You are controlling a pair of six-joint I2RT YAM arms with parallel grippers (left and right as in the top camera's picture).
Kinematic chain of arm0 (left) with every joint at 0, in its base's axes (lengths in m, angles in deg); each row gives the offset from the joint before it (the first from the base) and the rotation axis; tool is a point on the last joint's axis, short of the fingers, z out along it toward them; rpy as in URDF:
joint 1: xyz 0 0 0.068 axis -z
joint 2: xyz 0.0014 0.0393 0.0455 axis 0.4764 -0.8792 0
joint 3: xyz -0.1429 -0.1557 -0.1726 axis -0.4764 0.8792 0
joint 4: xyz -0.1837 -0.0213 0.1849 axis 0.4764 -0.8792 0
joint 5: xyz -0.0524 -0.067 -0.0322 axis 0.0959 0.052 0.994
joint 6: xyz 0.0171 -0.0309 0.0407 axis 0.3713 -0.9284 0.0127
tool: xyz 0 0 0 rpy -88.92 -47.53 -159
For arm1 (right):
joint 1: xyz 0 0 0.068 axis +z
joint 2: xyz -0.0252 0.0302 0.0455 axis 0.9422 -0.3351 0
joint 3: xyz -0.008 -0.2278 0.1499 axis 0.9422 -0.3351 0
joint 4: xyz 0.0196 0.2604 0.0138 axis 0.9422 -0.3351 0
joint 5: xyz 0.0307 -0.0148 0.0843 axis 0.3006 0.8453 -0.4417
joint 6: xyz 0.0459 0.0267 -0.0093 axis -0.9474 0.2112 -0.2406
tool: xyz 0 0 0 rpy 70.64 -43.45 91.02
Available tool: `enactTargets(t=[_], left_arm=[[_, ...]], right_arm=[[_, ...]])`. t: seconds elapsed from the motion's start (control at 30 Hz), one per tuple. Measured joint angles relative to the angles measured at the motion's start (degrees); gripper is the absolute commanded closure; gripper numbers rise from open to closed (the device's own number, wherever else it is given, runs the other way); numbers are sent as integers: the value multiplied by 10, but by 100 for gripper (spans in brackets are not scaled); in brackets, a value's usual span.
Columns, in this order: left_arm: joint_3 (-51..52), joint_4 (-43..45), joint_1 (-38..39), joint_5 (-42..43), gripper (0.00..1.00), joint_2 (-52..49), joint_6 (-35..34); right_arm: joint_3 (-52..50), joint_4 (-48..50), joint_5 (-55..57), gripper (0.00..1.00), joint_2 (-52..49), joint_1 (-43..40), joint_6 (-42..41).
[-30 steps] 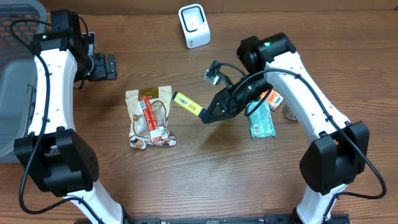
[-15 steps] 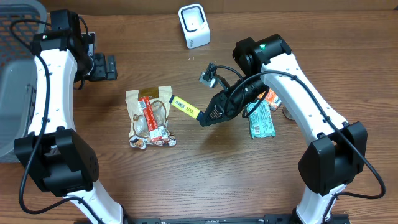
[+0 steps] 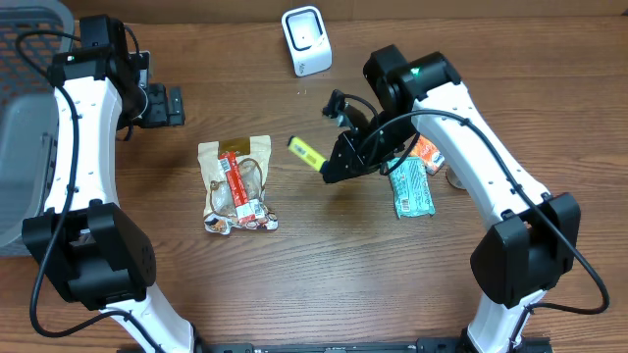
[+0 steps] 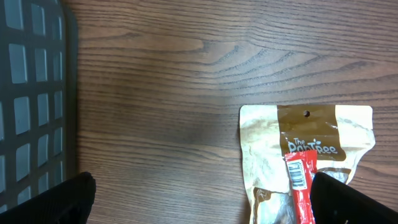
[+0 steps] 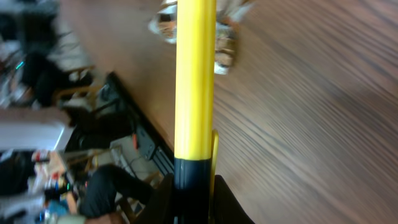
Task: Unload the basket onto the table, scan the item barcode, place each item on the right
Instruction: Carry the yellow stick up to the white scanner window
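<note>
The right gripper (image 3: 326, 169) is clamped on the dark end of the yellow tube (image 3: 305, 152), which juts out past its fingertips, well short of the white scanner (image 3: 306, 41). Held by one end only, the tube could pivot or slip, or its barcode could end up turned away from the scanner. The left gripper (image 3: 177, 105) hangs wide open, holding nothing.

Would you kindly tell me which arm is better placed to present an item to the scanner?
Right. The right gripper is shut on the yellow item, near the scanner; the left gripper is open and empty, over by the basket.
</note>
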Motion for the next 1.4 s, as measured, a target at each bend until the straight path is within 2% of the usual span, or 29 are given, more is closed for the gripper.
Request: enactTargets(t=[0.2,0.33,0.63,0.8,1.13,1.4], left_arm=[[0,0,0,0,0,0,0],[0,0,0,0,0,0,0],[0,0,0,0,1,0,0],[0,0,0,0,0,0,0],[0,0,0,0,0,0,0],[0,0,0,0,0,0,0]], right_arm=[[137,5,83,97,0,0,-93],[199,35,134,97,0,0,-126],[229,172,256,97,-21,0,-147],[229,258,364,96,-77,3,-101],[229,424,540,96,-164,24,83],[229,477,614,96,-211,27,203]])
